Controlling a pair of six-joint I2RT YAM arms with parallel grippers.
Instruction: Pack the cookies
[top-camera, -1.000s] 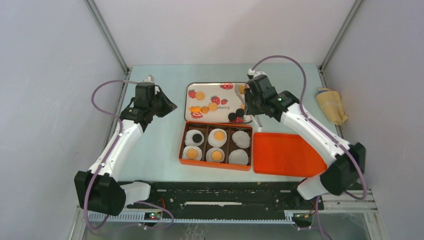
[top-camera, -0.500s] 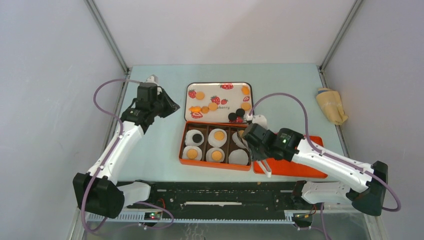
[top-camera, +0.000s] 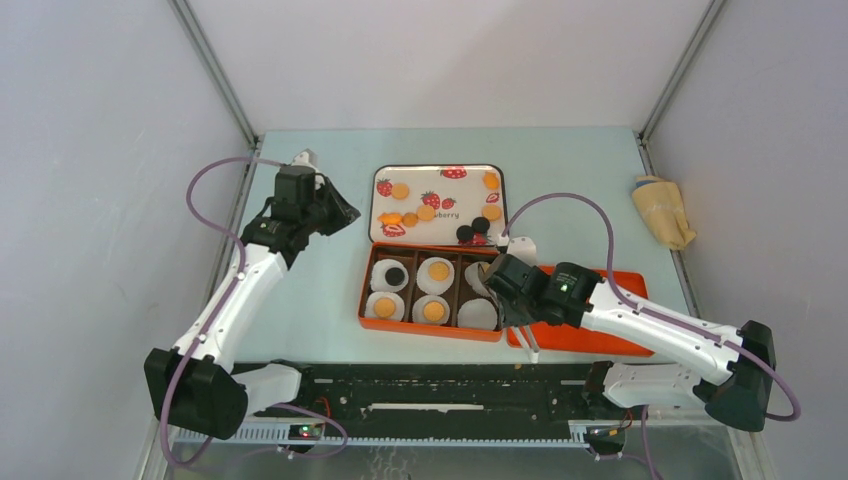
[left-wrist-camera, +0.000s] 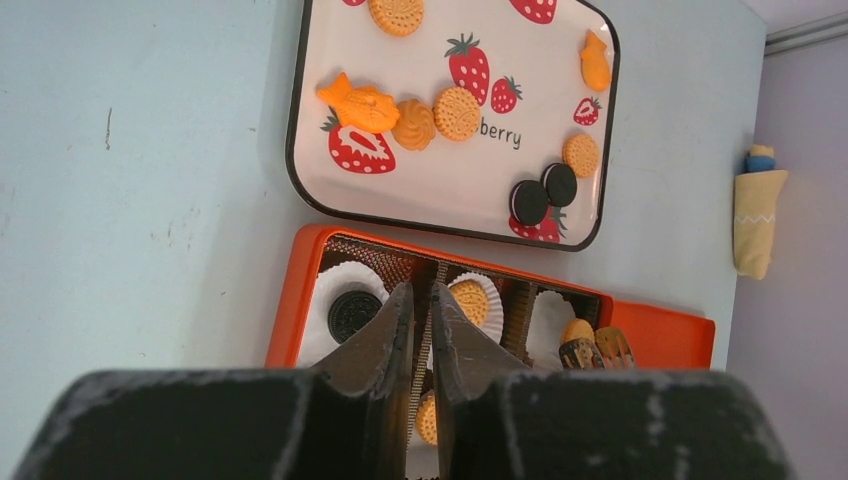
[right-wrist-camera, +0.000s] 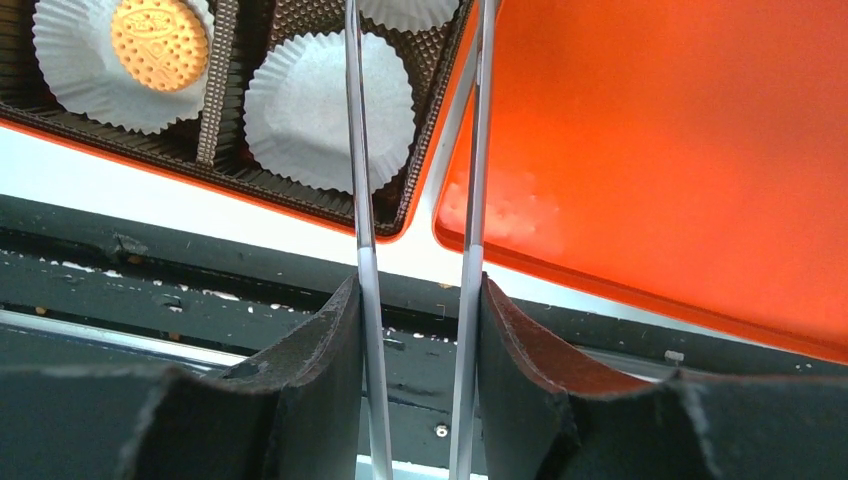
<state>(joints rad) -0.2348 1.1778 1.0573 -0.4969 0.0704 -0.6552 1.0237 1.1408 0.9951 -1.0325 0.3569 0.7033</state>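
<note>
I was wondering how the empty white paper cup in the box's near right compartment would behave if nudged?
The paper cup looks thin and pleated, so it is probably very light and floppy, likelier to crumple than resist. It seems only to rest in its compartment of the orange box, so the tongs might easily slide or tip it.

I work in a robot lab's test cell, not anybody's kitchen. Plain grey-white panels (top-camera: 90, 150) close me in at the left, back and right, joined by bare aluminium posts (top-camera: 215, 70) at the corners. My desk (top-camera: 320, 300) is a pale green sheet, scuffed in places. My left arm (top-camera: 235, 295) and right arm (top-camera: 650, 325) are bolted to a black rail (top-camera: 440, 395) along its near edge. Purple cables (top-camera: 210, 180) loop loose off them. Below the rail sit exposed circuit boards (top-camera: 305, 430) with small lights lit.
</note>
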